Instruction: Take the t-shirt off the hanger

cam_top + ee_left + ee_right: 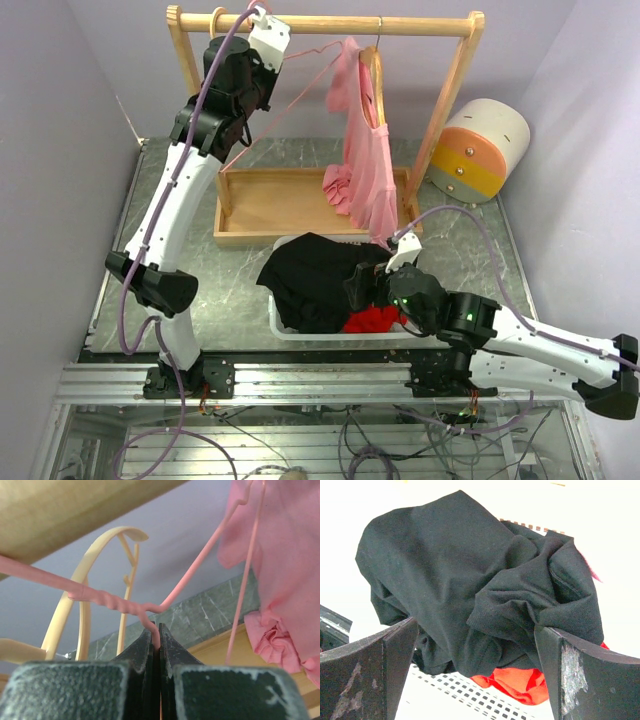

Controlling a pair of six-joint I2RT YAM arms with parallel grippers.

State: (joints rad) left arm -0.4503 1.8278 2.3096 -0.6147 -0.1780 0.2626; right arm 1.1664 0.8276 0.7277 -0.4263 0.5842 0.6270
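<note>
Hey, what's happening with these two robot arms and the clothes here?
The left tool is shut on a pink wire hanger that looks bare, held up by the wooden rack. The right tool stands open over the black t-shirt, which lies crumpled in the white basket on a red garment. So the t-shirt is off the hanger. A pink garment hangs on the rack.

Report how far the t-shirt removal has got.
Done: the black shirt lies in the basket over a red garment, off any hanger. In hand: the left gripper is shut on the pink hanger, which looks bare; the right gripper hangs open over the shirt. Left: putting that hanger down, and possibly the pink shirt on the wooden hanger.
</note>
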